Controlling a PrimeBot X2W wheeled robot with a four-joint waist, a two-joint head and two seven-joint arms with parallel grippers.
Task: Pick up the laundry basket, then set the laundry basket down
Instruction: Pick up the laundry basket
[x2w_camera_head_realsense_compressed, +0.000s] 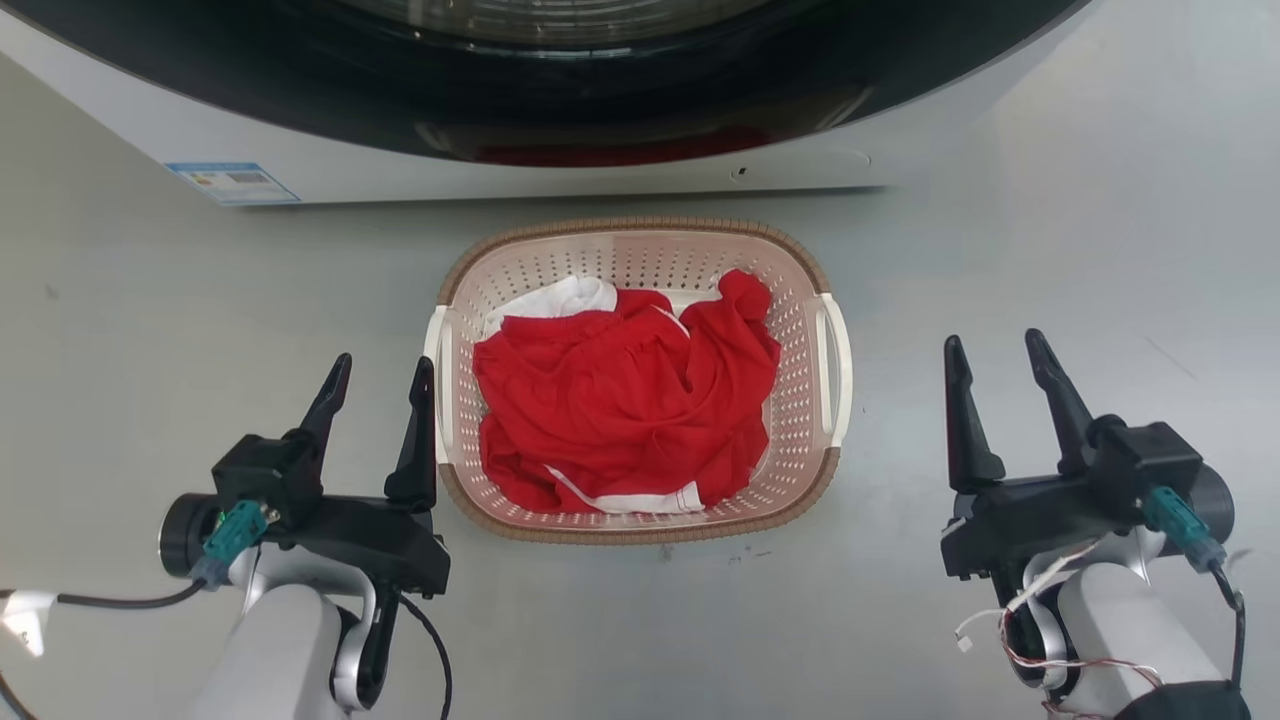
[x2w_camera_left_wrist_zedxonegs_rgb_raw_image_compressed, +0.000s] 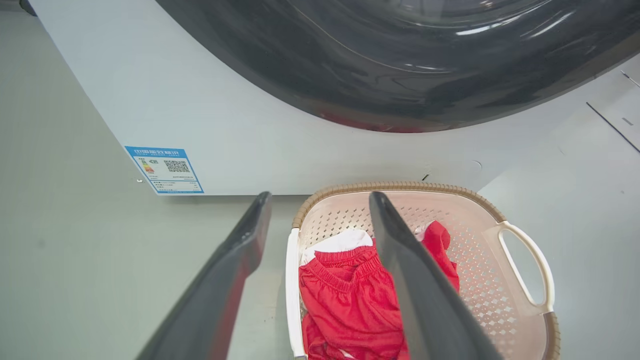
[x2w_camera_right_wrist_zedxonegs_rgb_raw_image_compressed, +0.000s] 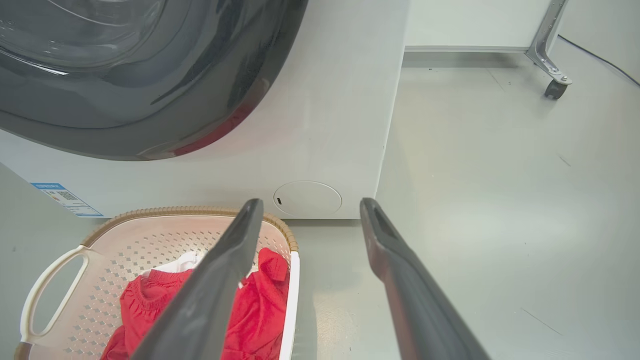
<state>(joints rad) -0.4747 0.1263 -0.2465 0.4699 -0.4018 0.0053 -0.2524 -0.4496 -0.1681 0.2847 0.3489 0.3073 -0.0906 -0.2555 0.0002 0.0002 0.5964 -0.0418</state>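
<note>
The laundry basket (x2w_camera_head_realsense_compressed: 800, 300), pale pink-cream perforated plastic with a brown woven-look rim and white side handles, rests on the grey floor before the washer. Red and white clothes (x2w_camera_head_realsense_compressed: 625, 395) fill it. My left gripper (x2w_camera_head_realsense_compressed: 382, 372) stands open beside the basket's left handle (x2w_camera_head_realsense_compressed: 436, 345), its inner finger close to the rim. My right gripper (x2w_camera_head_realsense_compressed: 998, 348) is open too, a hand's width right of the right handle (x2w_camera_head_realsense_compressed: 836, 365). In the left wrist view the basket (x2w_camera_left_wrist_zedxonegs_rgb_raw_image_compressed: 480, 260) lies ahead with my left gripper (x2w_camera_left_wrist_zedxonegs_rgb_raw_image_compressed: 320, 196) open beside its near handle. In the right wrist view the basket (x2w_camera_right_wrist_zedxonegs_rgb_raw_image_compressed: 150, 235) sits to the left of my right gripper (x2w_camera_right_wrist_zedxonegs_rgb_raw_image_compressed: 311, 202).
The white washer (x2w_camera_head_realsense_compressed: 520, 170) with its dark round door (x2w_camera_head_realsense_compressed: 560, 80) stands directly behind the basket. A caster leg of a white cabinet (x2w_camera_right_wrist_zedxonegs_rgb_raw_image_compressed: 552, 75) stands far right beyond the washer. Bare grey floor (x2w_camera_head_realsense_compressed: 1100, 250) spreads on both sides.
</note>
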